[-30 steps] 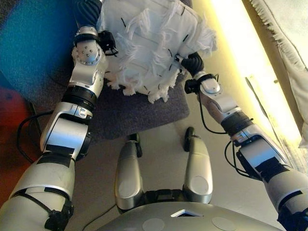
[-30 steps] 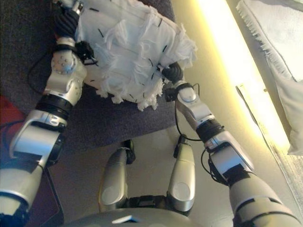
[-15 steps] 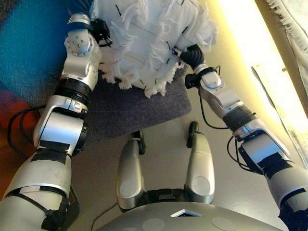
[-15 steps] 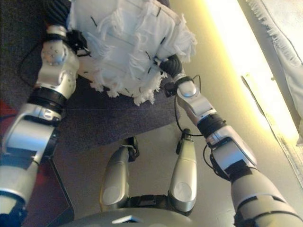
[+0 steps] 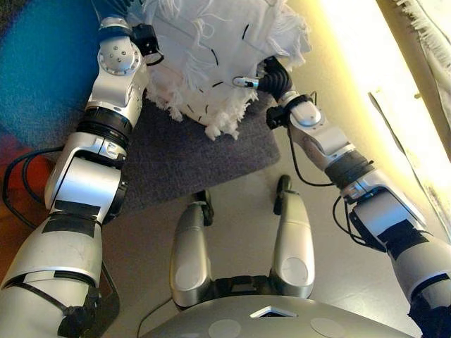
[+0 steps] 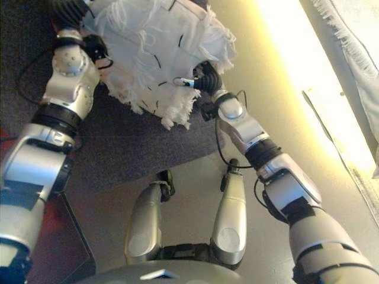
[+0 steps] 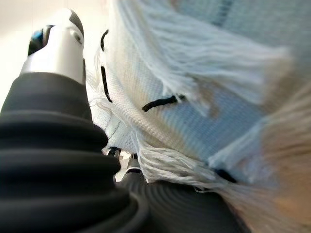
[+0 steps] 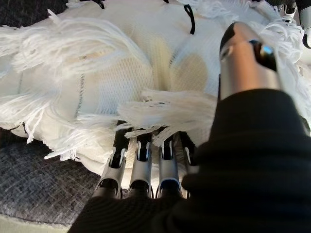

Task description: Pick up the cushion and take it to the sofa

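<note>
A white fringed cushion (image 5: pixel 211 49) with short black stitches hangs between my two hands above a dark grey seat (image 5: pixel 190 162). My right hand (image 5: pixel 273 76) is opening at its near right edge: the fingers (image 8: pixel 141 170) lie under the fringe and the thumb (image 8: pixel 245 60) is above. At the cushion's left side is my left hand (image 7: pixel 56 48), thumb against the cushion's face and fingers (image 7: pixel 121 160) tucked beneath it. In the eye views most of that hand is cut off at the upper edge.
The seat ends above pale floor (image 5: pixel 239 204) near the robot. A blue surface (image 5: pixel 42 70) and a red patch (image 5: pixel 14 169) lie to the left. Along the right runs a bright strip (image 5: pixel 366 63), with a pale fringed fabric (image 6: pixel 355 35) beyond it.
Both hands and the cushion have moved farther away and a little left. The right hand has opened, so its thumb now sticks out over the cushion's edge.
</note>
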You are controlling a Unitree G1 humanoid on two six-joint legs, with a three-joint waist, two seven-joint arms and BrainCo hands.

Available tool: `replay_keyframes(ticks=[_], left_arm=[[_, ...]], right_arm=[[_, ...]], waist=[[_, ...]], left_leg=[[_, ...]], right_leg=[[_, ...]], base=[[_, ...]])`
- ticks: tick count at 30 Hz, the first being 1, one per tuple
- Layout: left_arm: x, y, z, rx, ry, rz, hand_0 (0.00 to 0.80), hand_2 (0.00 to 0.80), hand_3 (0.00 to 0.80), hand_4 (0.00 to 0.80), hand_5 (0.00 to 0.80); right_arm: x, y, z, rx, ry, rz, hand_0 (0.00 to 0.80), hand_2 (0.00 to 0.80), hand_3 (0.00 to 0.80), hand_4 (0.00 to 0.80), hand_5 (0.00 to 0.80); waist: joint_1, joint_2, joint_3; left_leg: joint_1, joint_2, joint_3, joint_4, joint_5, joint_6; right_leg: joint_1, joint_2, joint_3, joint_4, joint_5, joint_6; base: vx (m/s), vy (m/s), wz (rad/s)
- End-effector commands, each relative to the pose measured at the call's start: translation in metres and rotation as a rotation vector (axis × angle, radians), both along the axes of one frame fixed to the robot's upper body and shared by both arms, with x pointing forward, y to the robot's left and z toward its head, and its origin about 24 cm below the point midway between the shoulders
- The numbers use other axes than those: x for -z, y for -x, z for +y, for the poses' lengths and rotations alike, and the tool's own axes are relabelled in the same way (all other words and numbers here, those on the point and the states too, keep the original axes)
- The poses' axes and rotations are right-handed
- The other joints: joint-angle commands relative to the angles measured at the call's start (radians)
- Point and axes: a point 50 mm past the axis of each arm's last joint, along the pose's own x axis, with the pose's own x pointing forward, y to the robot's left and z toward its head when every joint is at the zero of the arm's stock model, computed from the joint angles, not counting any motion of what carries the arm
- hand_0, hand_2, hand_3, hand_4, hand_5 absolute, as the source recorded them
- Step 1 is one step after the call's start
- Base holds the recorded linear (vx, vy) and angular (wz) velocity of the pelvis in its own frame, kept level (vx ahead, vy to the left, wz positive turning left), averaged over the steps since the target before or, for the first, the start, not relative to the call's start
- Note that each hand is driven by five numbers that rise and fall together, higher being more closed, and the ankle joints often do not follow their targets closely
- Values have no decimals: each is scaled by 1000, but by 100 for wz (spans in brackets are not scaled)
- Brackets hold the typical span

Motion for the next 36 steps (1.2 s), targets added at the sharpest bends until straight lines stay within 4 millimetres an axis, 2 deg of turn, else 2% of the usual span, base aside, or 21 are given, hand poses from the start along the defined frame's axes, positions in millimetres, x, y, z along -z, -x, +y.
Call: replay_keyframes(ticks=[1, 7, 14, 16, 21, 23, 26, 27, 30, 36], left_arm=[[-42, 5, -10, 13, -28, -126, 0, 0, 0, 0, 0], [-28, 8, 23, -84, 17, -80, 0, 0, 0, 0, 0], [-12, 16, 34, -25, -21, -77, 0, 0, 0, 0, 0], [-1, 19, 38, 15, 15, -74, 0, 0, 0, 0, 0], [43, 37, 47, 118, 125, -71, 0, 0, 0, 0, 0], [64, 47, 48, 144, 106, -31, 0, 0, 0, 0, 0], [89, 65, 46, 180, 123, 8, 0, 0, 0, 0, 0], [105, 75, 48, 189, 143, 32, 0, 0, 0, 0, 0], [130, 93, 46, 215, 203, 84, 0, 0, 0, 0, 0], [170, 129, 44, 279, 339, 155, 0, 0, 0, 0, 0]], right_arm=[[-49, 7, 19, -94, -74, -177, 0, 0, 0, 0, 0], [-32, 9, 0, -49, -109, -130, 0, 0, 0, 0, 0], [-9, 15, -22, 10, -152, -98, 0, 0, 0, 0, 0], [2, 20, -30, 37, -160, -94, 0, 0, 0, 0, 0], [34, 38, -52, 127, -210, -49, 0, 0, 0, 0, 0], [50, 48, -65, 163, -227, -26, 0, 0, 0, 0, 0], [71, 65, -82, 207, -241, 14, 0, 0, 0, 0, 0], [83, 74, -92, 242, -251, 37, 0, 0, 0, 0, 0], [101, 92, -105, 285, -276, 77, 0, 0, 0, 0, 0], [120, 119, -113, 319, -328, 133, 0, 0, 0, 0, 0]], waist=[[-3, 12, -67], [3, 1, -98], [19, -13, -145], [25, -17, -161], [36, -25, -206], [41, -29, -230], [48, -33, -268], [52, -36, -290], [58, -38, -330], [66, -45, -375]], left_leg=[[-22, 41, -30, 20, -22, -59], [36, 36, -22, -22, -9, -53], [119, 21, -16, -100, 15, -38], [152, 13, -16, -132, 23, -31], [239, 6, -4, -233, 44, -23], [280, -2, -1, -283, 56, -17], [332, -9, 1, -337, 68, -8], [358, -11, 0, -359, 71, -1], [401, -10, 2, -398, 78, 7], [473, -7, 16, -453, 83, 16]], right_leg=[[76, -55, -13, -192, 87, 42], [133, -60, -44, -221, 84, 39], [235, -61, -99, -294, 93, 43], [273, -59, -119, -326, 99, 45], [380, -32, -158, -432, 119, 52], [423, -15, -168, -479, 131, 55], [475, 9, -174, -525, 141, 58], [498, 20, -175, -540, 143, 60], [539, 37, -180, -570, 147, 63], [604, 69, -188, -617, 151, 62]], base=[[44, 6, 1], [39, 3, 5], [47, -24, 7], [40, -20, 11], [44, -24, 3], [62, -34, -2], [99, -38, 1], [127, -37, 7], [124, -31, 11], [44, -15, 2]])
